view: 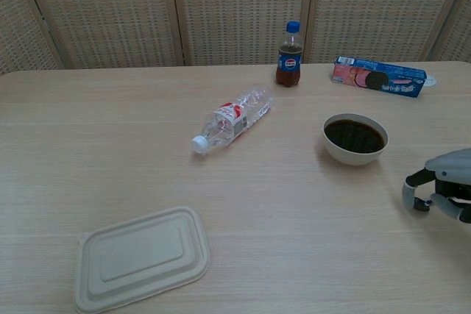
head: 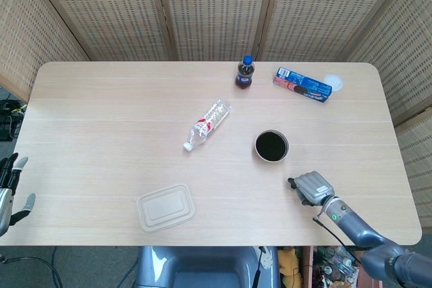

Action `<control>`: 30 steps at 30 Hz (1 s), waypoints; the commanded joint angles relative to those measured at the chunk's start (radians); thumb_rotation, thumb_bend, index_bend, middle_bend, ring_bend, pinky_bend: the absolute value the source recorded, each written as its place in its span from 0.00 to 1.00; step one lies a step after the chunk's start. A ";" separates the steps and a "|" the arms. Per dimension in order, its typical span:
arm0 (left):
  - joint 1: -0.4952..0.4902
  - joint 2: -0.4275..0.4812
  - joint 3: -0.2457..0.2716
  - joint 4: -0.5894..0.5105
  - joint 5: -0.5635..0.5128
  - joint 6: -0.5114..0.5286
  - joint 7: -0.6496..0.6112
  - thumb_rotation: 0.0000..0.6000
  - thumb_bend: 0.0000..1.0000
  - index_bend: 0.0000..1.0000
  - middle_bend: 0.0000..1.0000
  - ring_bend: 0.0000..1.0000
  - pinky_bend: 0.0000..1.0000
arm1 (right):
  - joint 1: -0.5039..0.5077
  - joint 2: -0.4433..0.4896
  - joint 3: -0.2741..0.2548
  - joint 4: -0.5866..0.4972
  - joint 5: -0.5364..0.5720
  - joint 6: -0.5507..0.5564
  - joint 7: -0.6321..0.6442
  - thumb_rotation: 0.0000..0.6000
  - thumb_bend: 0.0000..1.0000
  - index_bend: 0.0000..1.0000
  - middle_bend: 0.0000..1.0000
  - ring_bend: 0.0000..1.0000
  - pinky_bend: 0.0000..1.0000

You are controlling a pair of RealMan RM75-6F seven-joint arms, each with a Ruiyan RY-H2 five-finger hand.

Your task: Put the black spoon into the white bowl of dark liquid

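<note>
Curling its fingers down on the tabletop (head: 101, 119), seemingly over the mostly hidden black spoon (view: 420, 206), the right hand (head: 312, 187) must next lift toward the white bowl (head: 271, 146) at eleven o'clock.

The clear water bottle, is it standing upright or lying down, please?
Lying down: the water bottle rests on its side on the table.

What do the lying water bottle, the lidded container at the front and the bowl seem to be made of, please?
Water bottle: clear thin plastic, apparently; the table shows through its ribbed body, and it has a white cap.
Lidded container: looks like matte beige moulded pulp or fibre, though it could be plastic; dull with soft pressed edges.
Bowl: smooth white, ceramic or melamine; I cannot tell which.
</note>
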 commanded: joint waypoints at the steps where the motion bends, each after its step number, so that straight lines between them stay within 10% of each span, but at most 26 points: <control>1: 0.000 -0.001 -0.001 0.002 -0.001 -0.001 -0.001 1.00 0.41 0.00 0.00 0.00 0.00 | 0.004 -0.010 0.001 0.013 0.006 -0.006 0.000 1.00 0.93 0.37 0.94 0.98 1.00; 30: -0.005 -0.012 -0.001 0.021 -0.001 -0.008 -0.018 1.00 0.41 0.00 0.00 0.00 0.00 | -0.008 0.008 0.010 0.018 0.053 0.030 -0.037 1.00 0.93 0.37 0.94 0.98 1.00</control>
